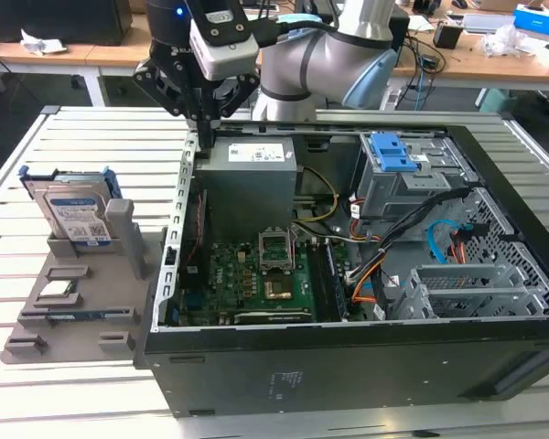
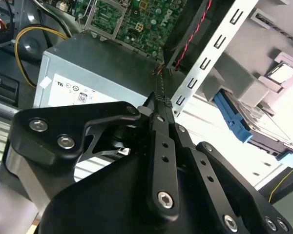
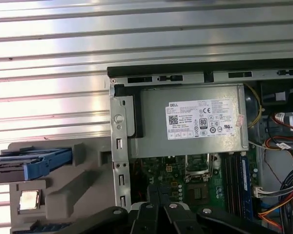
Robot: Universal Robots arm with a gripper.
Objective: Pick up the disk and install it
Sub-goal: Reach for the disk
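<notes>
The gripper (image 1: 204,135) hangs over the back corner of the open computer case (image 1: 348,370), its black fingers drawn together to a single tip with nothing between them. In the second wrist view the clenched gripper (image 2: 158,100) points down at the slotted metal wall (image 2: 205,63) of the case, with the grey power-supply box (image 2: 97,73) directly below and beside it. Whether the tip touches that wall cannot be told.

The disk (image 1: 73,212) stands well apart from the gripper, off toward the exterior view's left and lower down. It sits upright in a slot of a grey holder (image 1: 78,325) that rests on the slatted desk (image 1: 101,146) outside the case. Its white-and-blue label faces out and blue rails frame it. In the first wrist view the disk (image 3: 27,163) is seen edge-on in the holder (image 3: 83,190), across the case wall from the power-supply box (image 3: 185,124).

Beyond the power-supply box from the gripper, the green motherboard (image 1: 256,274) lies flat on the case floor. Farther across the case, a blue latch (image 1: 391,151) tops a grey drive cage.
</notes>
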